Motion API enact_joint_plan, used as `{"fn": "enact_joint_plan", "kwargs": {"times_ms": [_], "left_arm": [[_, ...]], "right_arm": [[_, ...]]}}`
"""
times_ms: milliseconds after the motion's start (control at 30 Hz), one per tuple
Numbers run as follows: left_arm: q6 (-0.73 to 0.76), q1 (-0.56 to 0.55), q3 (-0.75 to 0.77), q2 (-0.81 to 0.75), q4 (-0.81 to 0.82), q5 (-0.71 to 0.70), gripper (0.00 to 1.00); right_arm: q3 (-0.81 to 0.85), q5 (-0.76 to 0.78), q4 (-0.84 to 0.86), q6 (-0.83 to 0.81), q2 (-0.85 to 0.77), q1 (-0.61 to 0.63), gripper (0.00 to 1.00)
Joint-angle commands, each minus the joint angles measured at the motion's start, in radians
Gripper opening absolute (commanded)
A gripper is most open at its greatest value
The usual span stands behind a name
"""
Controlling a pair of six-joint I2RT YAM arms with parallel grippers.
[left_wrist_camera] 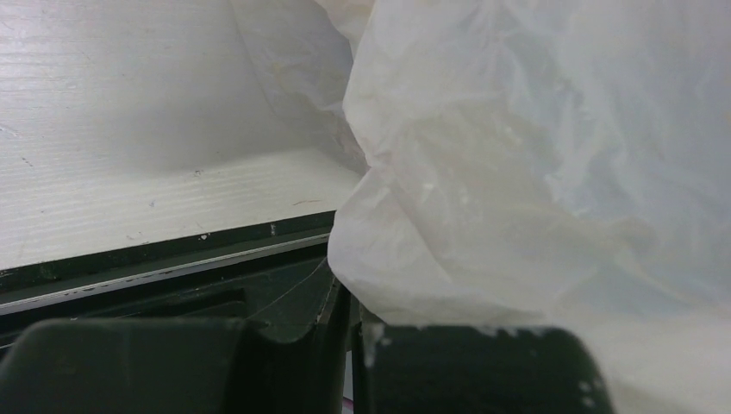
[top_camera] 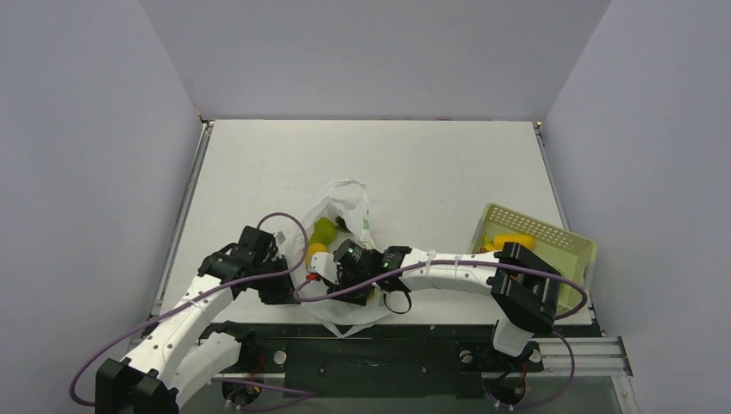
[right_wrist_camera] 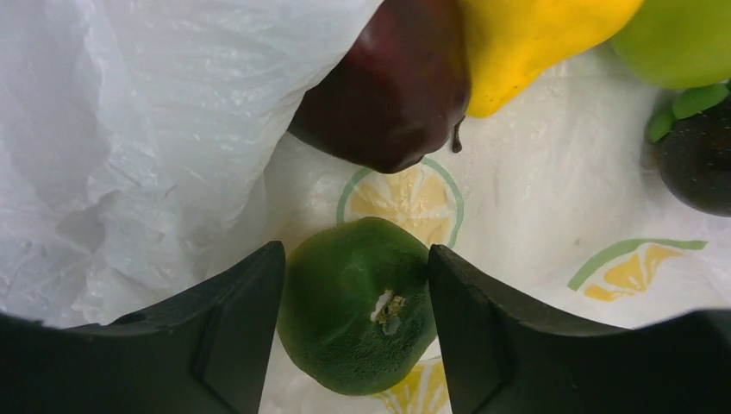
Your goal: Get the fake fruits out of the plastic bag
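The plastic bag (top_camera: 345, 198) lies crumpled near the table's front edge, between my two arms. My right gripper (right_wrist_camera: 354, 250) reaches into it, and its two fingers stand open around a green lime (right_wrist_camera: 358, 310) that rests on the bag's printed inside. Beyond the lime lie a dark purple fruit (right_wrist_camera: 388, 95), a yellow lumpy piece (right_wrist_camera: 526, 43), a green pear (right_wrist_camera: 681, 39) and another dark fruit (right_wrist_camera: 698, 164). My left gripper (left_wrist_camera: 349, 321) is shut, pinching the bag's (left_wrist_camera: 517, 172) lower edge. From above, a green fruit (top_camera: 323, 230) and a yellow one (top_camera: 317, 251) show in the bag's mouth.
A pale yellow-green perforated basket (top_camera: 565, 237) stands at the right, holding a yellow fruit (top_camera: 509, 241) and partly covered by my right arm. The table's front edge and a black rail (left_wrist_camera: 155, 267) run close under the left gripper.
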Motion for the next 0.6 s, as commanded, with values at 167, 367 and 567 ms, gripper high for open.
{"fn": "enact_joint_plan", "kwargs": {"times_ms": [167, 367, 567], "left_arm": [[0.032, 0.002, 0.014, 0.013, 0.042, 0.035, 0.01], [0.035, 0.002, 0.017, 0.014, 0.043, 0.035, 0.01], [0.047, 0.002, 0.028, 0.029, 0.044, 0.036, 0.01]], "right_arm": [[-0.026, -0.008, 0.024, 0.002, -0.037, 0.006, 0.77], [-0.033, 0.077, 0.037, 0.003, -0.031, 0.006, 0.86], [-0.06, 0.083, 0.067, 0.012, -0.01, 0.001, 0.86]]}}
